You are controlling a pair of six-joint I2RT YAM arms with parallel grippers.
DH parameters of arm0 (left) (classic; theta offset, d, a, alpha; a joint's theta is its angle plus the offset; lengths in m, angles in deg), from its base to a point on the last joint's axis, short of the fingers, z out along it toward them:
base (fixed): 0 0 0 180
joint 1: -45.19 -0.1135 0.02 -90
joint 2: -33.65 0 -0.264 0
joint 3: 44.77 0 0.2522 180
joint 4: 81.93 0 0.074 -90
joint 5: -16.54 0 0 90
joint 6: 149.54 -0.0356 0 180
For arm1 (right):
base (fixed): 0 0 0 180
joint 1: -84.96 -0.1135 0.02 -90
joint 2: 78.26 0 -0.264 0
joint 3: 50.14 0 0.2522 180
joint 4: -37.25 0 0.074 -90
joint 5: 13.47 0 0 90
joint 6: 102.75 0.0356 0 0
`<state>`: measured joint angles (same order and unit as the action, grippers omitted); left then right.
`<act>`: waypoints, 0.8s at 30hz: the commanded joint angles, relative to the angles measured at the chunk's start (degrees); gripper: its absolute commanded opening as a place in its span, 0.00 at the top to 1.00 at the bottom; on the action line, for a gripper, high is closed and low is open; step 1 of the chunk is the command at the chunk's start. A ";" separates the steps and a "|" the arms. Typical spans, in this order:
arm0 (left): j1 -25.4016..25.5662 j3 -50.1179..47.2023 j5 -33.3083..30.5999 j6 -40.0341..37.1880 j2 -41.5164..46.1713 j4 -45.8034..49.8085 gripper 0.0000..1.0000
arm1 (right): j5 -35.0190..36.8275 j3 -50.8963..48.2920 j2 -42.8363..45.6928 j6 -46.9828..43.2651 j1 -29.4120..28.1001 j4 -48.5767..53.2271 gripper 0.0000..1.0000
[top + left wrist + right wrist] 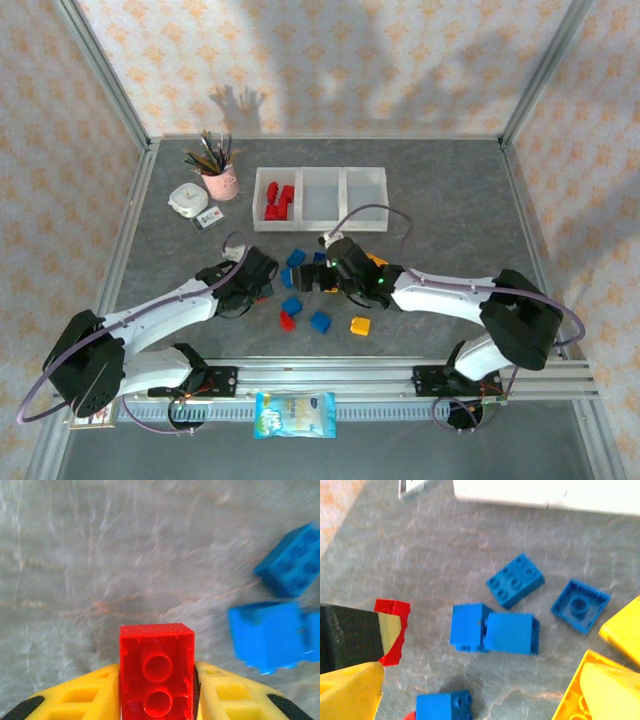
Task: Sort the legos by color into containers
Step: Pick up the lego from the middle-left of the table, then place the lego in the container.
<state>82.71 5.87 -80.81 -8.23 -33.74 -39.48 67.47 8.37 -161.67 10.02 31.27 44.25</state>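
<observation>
Sorting is in its early part, I judge; of the containers [322,200], the bin at the 9 o'clock end holds a few red bricks [278,200], while the middle and 3 o'clock bins look bare; the left gripper [157,670] is clenched on a red brick [156,650], low over the table [450,200] at about 7 o'clock from the row; the right gripper [482,680] hangs with jaws spread wide and nothing between them, above a cluster of blue bricks [492,630]; loose at 6 o'clock from the bins lie several blue ones, a second red brick [287,321] and a yellow brick [360,325]; most of the work is left.
</observation>
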 commanded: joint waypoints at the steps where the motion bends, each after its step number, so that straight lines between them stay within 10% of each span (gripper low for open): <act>1: -0.22 7.17 -6.81 -5.16 -0.31 1.99 0.63 | -0.03 1.95 3.67 1.56 3.16 0.88 0.00; 24: -16.40 62.48 -3.30 -32.81 -51.88 4.39 0.61 | -1.55 6.89 4.14 3.88 16.87 5.19 0.00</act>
<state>66.75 64.21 -83.15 -37.39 -82.40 -39.54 66.99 13.42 -157.28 13.67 47.86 49.10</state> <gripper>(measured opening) 0.387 0.998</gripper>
